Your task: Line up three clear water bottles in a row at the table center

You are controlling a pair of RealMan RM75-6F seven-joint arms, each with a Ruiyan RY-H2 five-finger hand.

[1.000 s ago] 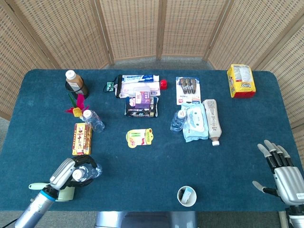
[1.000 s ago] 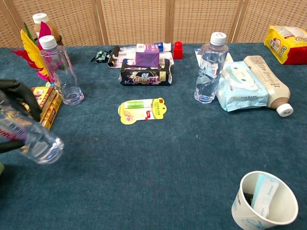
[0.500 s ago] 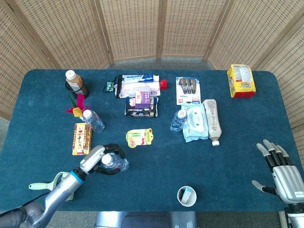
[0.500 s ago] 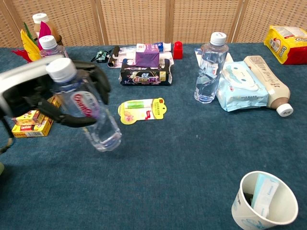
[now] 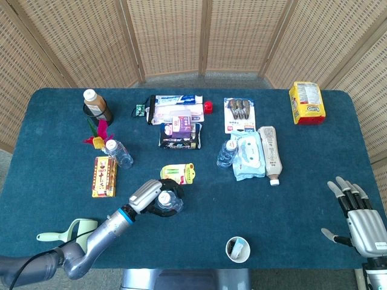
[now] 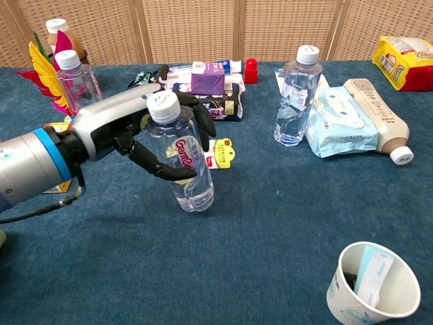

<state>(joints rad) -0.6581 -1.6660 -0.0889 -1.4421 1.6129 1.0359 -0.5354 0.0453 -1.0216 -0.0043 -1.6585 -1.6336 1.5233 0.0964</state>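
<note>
Blue-clothed desk (image 5: pixel 199 211): at lower left of centre, the left hand (image 6: pixel 128 132) wraps its fingers around a clear water bottle (image 6: pixel 184 159), held slightly tilted. At lower right, the right hand (image 5: pixel 358 220) holds nothing, fingers spread.

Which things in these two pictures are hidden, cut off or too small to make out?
- Yellow blister card: chest view, mostly hidden behind the clear water bottle that the left hand holds.
- That bottle's base: head view, too small to tell whether it touches the table.
- Right hand: absent from the chest view; wrist cut by the head view's bottom edge.
- White paper cup: dark thing inside mostly hidden in the chest view.
</note>
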